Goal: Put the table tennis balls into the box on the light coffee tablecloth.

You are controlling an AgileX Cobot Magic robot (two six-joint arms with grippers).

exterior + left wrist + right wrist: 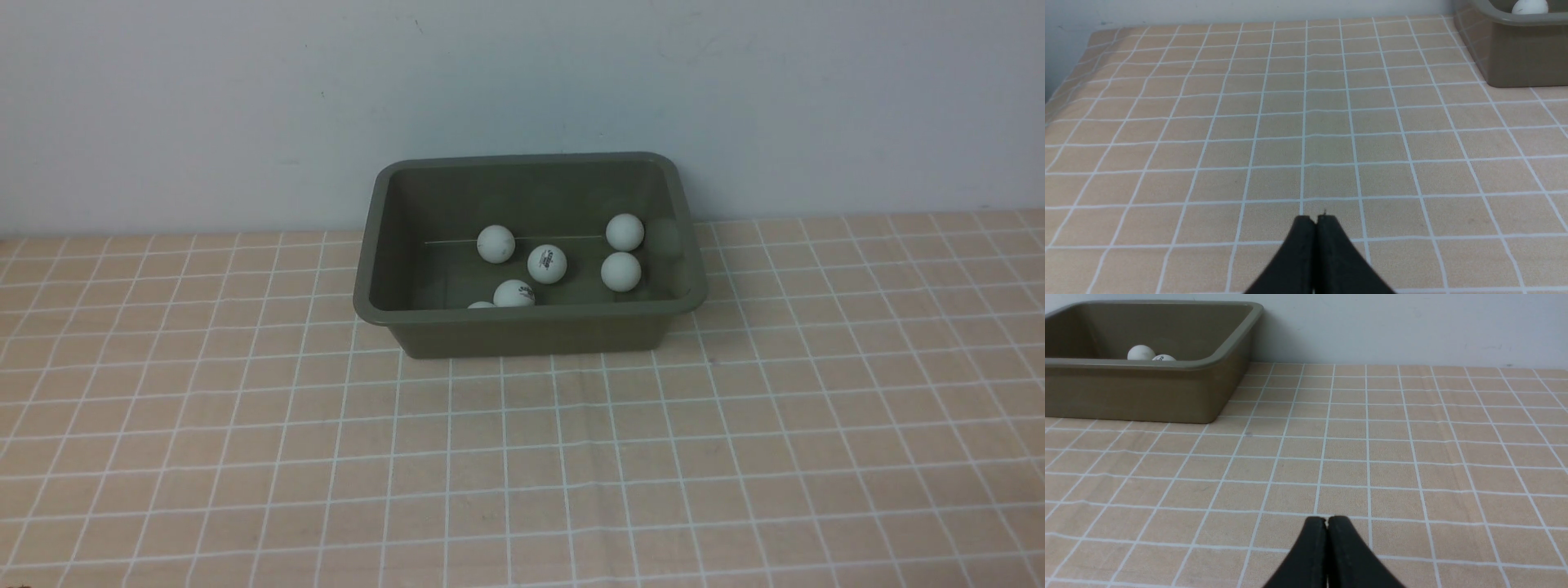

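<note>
All six small matte white table tennis balls sit inside the olive-grey plastic box, ahead between my arms; left end effector and right end effector both closed, empty.

Front view high, facing wall, wrist views low (sharing box)

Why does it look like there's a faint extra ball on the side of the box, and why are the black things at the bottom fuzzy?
Front view: the pale smudge on the wall of the box is a dim reflection of a ball. Left wrist view: the left gripper is shut and very near the lens, so it blurs. Right wrist view: the right gripper blurs likewise.
</note>
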